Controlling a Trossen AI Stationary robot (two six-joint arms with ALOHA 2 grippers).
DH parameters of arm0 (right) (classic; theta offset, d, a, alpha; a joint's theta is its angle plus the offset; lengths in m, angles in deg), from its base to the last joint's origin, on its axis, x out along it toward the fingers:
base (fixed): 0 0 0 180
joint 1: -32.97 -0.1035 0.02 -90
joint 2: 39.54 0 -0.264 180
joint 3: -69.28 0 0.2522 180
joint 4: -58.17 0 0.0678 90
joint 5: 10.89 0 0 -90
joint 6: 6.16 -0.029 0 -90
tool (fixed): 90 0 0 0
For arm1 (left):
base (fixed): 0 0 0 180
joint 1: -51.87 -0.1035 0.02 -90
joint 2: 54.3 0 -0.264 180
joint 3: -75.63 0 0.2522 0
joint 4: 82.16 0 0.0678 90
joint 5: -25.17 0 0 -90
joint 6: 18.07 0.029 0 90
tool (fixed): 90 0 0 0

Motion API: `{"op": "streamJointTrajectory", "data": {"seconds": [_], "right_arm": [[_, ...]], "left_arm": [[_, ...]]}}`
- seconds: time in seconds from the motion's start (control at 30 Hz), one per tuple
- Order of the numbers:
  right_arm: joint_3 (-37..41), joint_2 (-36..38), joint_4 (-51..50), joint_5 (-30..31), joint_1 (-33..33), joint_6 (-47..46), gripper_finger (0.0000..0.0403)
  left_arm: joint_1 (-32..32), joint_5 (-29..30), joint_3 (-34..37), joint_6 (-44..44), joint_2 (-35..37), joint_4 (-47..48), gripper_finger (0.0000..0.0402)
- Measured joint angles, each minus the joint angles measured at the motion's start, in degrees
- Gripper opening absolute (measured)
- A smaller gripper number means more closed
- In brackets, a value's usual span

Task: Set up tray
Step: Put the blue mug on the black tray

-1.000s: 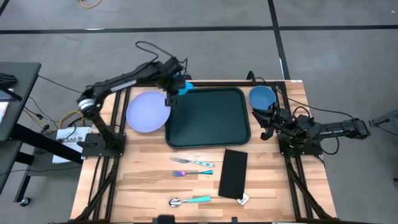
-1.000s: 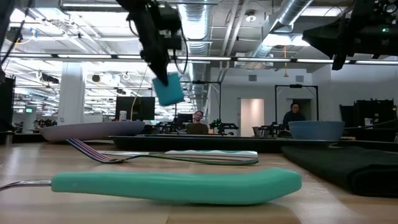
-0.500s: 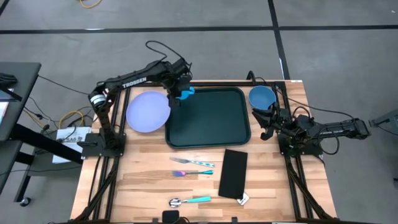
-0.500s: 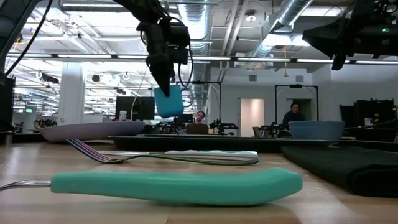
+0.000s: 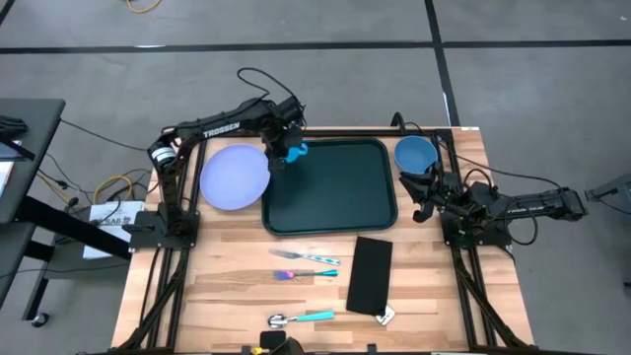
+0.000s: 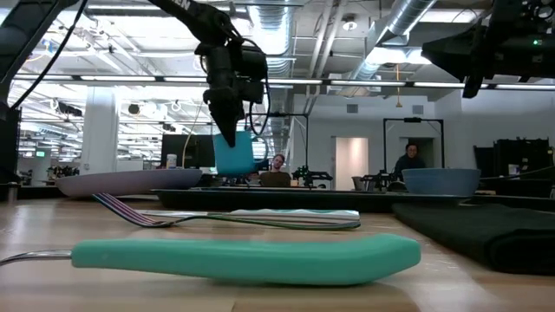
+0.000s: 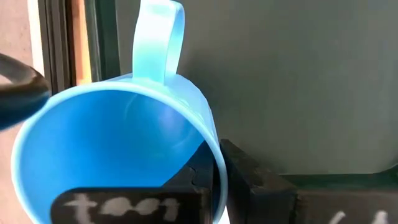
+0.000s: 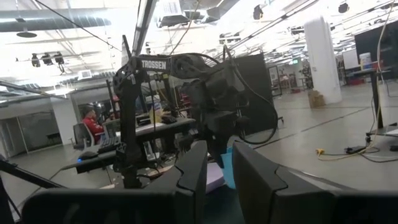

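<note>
A blue cup [image 5: 297, 150] [image 6: 234, 156] hangs in my left gripper [image 5: 285, 151] over the far left corner of the dark green tray [image 5: 335, 192], its mouth upward. In the left wrist view its handle [image 7: 159, 36] points to the top of the picture. A lavender plate [image 5: 235, 177] lies left of the tray and a blue bowl [image 5: 415, 154] to its right. My right gripper [image 5: 426, 193] waits by the table's right edge near the bowl, with a narrow gap between its fingers [image 8: 219, 180]. My left gripper pinches the cup's wall at the rim [image 7: 216, 163], about a quarter turn round from the handle. One finger [image 7: 124, 204] is inside the cup and the other [image 7: 258, 186] outside. The fingers come from above, pointing down. The cup is upright, a little above the tray.
A black napkin [image 5: 370, 274] lies near the tray's near edge. To its left are a fork [image 5: 306, 256] and a second teal-handled piece [image 5: 308, 273], with a spoon [image 5: 301, 318] at the near edge. The rest of the tray is bare. People sit in the room beyond.
My left gripper has come down with the cup toward the tray's far left corner. The cup hung tilted and higher a second ago; it now stands upright and low over the tray. The right arm has kept still.
</note>
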Motion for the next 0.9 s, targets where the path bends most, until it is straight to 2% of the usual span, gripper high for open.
{"op": "streamJointTrajectory", "data": {"seconds": [0.43, 0.9], "right_arm": [[0.0, 0.0, -0.9, 0.0, 0.0, 0.0, 0.0068], [0.0, 0.0, -0.9, 0.0, 0.0, 0.0, 0.0068]], "left_arm": [[0.0, 0.7, 0.0, 0.1, 0.0, 0.1, 0.0], [-0.1, 2.9, 7.6, 0.7, 0.0, -5.3, 0.0]]}}
